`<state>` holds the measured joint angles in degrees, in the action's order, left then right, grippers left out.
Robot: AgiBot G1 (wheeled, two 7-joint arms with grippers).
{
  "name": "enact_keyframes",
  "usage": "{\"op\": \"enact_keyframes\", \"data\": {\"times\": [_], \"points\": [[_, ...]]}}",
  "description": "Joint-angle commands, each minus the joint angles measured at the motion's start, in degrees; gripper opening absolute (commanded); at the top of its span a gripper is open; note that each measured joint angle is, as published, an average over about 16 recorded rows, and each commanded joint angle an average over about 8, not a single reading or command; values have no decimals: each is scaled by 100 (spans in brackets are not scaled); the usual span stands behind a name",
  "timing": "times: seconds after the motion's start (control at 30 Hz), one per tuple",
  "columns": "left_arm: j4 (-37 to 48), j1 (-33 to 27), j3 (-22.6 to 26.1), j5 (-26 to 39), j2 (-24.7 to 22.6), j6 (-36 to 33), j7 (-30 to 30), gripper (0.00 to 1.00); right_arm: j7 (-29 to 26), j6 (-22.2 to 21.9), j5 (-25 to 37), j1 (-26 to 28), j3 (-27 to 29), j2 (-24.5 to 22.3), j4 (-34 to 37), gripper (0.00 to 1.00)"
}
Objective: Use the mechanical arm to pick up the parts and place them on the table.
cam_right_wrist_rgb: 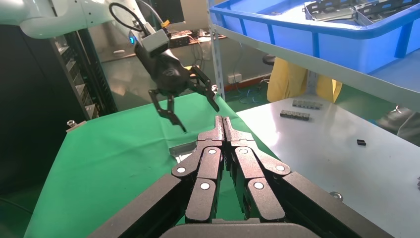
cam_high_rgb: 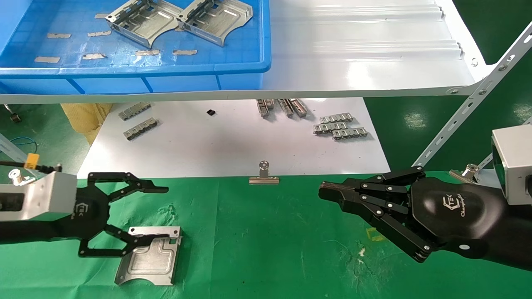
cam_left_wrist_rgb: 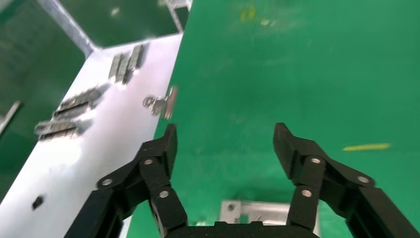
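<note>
We see one part [cam_high_rgb: 149,261] lying flat on the green table [cam_high_rgb: 266,249] at near left, under our wide-spread left gripper [cam_high_rgb: 160,212]. Two more parts [cam_high_rgb: 178,20] sit in the far blue bin [cam_high_rgb: 166,70]. Our right gripper [cam_high_rgb: 328,193] hovers pressed closed at right.

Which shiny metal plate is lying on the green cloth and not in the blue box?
The plate under the open left gripper. It lies alone on the green table; the other two plates sit in the blue bin.
</note>
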<state>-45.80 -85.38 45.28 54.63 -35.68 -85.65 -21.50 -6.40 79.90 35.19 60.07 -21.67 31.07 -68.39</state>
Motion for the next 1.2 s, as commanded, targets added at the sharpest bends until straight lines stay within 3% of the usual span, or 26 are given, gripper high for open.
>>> {"op": "enact_keyframes", "data": {"times": [0.03,1.2], "points": [[-40,21,-46,-77,13,-57,118,100,0,0,0,0,0,0,0,98],[-1723,1479,-1821,-813,43,-18,2035,100,0,0,0,0,0,0,0,100]]}}
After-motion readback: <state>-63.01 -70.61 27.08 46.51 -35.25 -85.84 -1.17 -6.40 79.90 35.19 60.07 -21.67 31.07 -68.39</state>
